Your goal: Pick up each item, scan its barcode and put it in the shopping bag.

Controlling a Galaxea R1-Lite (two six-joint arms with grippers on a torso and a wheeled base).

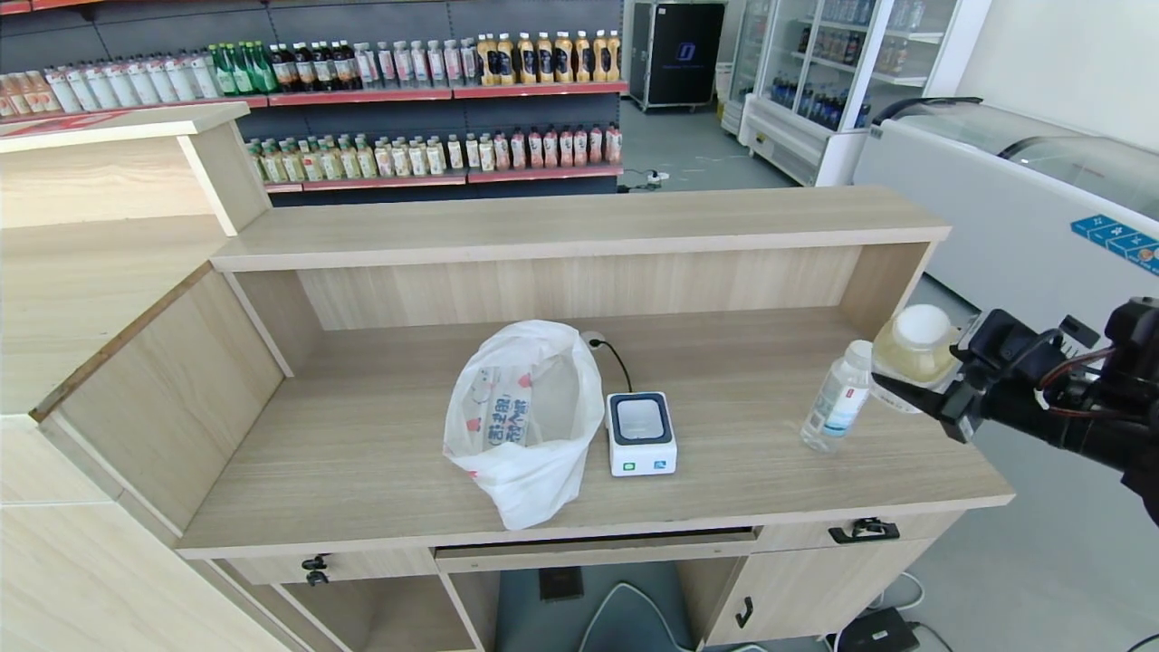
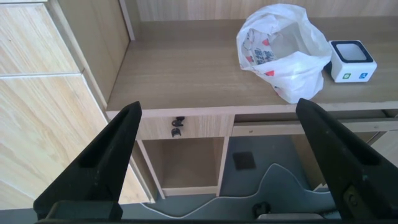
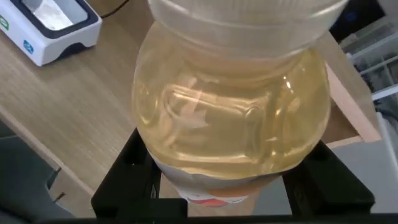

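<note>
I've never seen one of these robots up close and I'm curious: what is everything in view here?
counter: one, light wood, before the robot.
shopping bag: one, white plastic, open, mid-counter.
scanner: one, white with a grey top, just right of the bag.
water bottle: one, clear, upright near the counter's right end.
drink bottle: one, yellow liquid, white cap, beside the water bottle.
shelves of bottles: two rows, red-edged, behind the counter.
chest freezer: one, white, far right.
left claw: black, open, raised before the counter's left part.
right claw: black, shut on the drink bottle.

Shopping bag (image 1: 534, 471) interior visible from above — yellow bottle (image 3: 230, 124) cap cut off at edge.
</note>
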